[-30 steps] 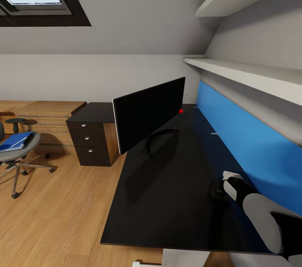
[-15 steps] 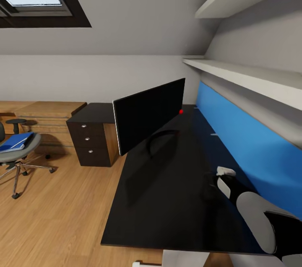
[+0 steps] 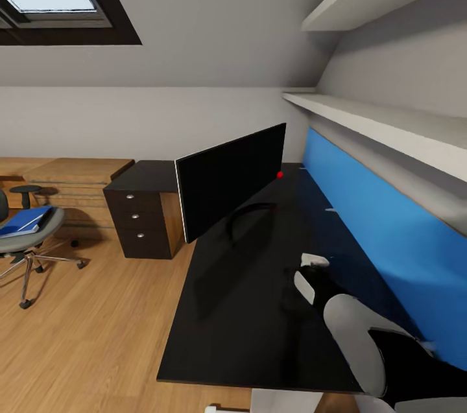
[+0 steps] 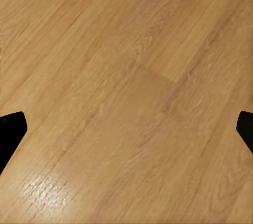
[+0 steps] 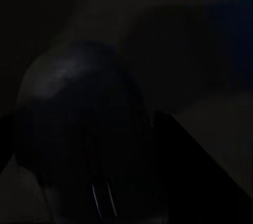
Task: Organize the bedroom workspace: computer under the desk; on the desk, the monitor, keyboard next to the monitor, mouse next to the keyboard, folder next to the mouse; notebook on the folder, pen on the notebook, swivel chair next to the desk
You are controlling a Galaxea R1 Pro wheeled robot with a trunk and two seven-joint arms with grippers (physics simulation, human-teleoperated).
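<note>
While the right arm [image 3: 363,342] reaches forward low over the desk [image 3: 246,309], its gripper [image 3: 310,280] points toward the monitor [image 3: 230,179]; jaw state: cannot tell. Folder [image 3: 23,220] lies on the chair [image 3: 26,238], well apart from the desk. Left wrist: floor [image 4: 126,87], finger tips [image 4: 10,132] spread wide, holding nothing. Right wrist: mouse [image 5: 84,134], dark and rounded, close up.

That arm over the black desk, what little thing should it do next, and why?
Probably lower the right gripper onto the desk and set down the mouse it seems to carry. A dark rounded shape sits close before the wrist camera, and bare desktop lies beneath, near the monitor.
</note>
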